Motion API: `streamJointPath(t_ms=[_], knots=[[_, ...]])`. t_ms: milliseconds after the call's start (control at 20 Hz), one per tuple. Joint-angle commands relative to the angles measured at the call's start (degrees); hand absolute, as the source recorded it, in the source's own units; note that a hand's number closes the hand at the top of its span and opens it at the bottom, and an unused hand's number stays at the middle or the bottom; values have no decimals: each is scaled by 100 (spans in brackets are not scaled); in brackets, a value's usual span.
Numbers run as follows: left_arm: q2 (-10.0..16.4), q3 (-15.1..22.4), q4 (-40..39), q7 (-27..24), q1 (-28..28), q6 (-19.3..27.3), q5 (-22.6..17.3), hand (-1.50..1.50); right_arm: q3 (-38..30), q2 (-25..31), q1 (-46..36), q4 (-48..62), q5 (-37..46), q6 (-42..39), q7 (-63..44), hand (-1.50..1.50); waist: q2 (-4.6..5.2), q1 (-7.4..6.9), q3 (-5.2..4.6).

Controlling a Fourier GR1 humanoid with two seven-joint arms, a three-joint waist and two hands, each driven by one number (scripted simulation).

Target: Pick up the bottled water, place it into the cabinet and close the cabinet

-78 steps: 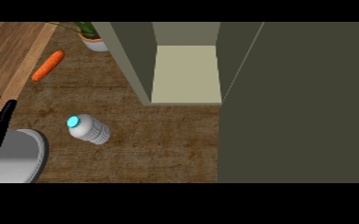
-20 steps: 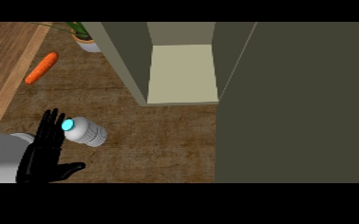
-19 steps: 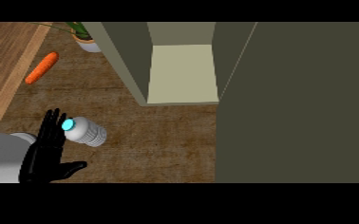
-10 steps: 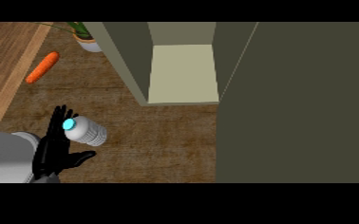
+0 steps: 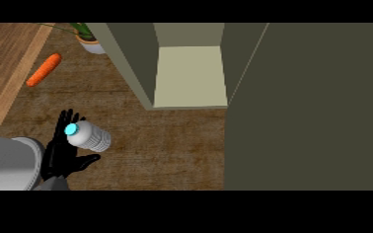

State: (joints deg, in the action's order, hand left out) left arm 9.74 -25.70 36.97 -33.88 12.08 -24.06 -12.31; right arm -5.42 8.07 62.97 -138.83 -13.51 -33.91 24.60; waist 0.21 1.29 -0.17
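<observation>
One hand [image 5: 59, 155] shows, the left, at the lower left corner on its grey forearm [image 5: 16, 164]. Its fingers [image 5: 65, 119] are straight and slightly spread, pointing away from the robot, and the thumb [image 5: 87, 161] sticks out to the right. They are curled round nothing.

The bottle [image 5: 90, 136] stands upright on the desk [image 5: 167, 148] just right of the fingers, above the thumb. Its blue cap [image 5: 71, 129] shows at its upper left and overlaps the fingers in this view. The cap may be touching them, but from this steep angle I cannot tell.

Farther off, past a bare strip of brown desk, stands the cabinet [image 5: 134, 64]. It is open, and its pale inner shelf [image 5: 189, 74] has nothing on it. The bottle is well apart from that opening, nearer the robot and to the left. The cabinet's door [image 5: 306, 103] is a broad dark olive panel filling the right side of the view.

Left of the cabinet a carrot [image 5: 44, 70] lies slantwise on the desk. At the far edge, just beside the cabinet's left wall, sits a potted plant [image 5: 89, 44].
</observation>
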Motion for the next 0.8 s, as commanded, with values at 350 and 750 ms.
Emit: streamJointPath(t_ms=[350,750], knots=[[114,-152,-1008,-387,641,-735,-328,150,-254,-3,128,-842,-505,-1,-265,-150,-1,-18,2],[-94,-127,-897,-366,777,-580,-507,150,-550,62,429,-829,-726,-224,-106,-150,-25,-52,11]])
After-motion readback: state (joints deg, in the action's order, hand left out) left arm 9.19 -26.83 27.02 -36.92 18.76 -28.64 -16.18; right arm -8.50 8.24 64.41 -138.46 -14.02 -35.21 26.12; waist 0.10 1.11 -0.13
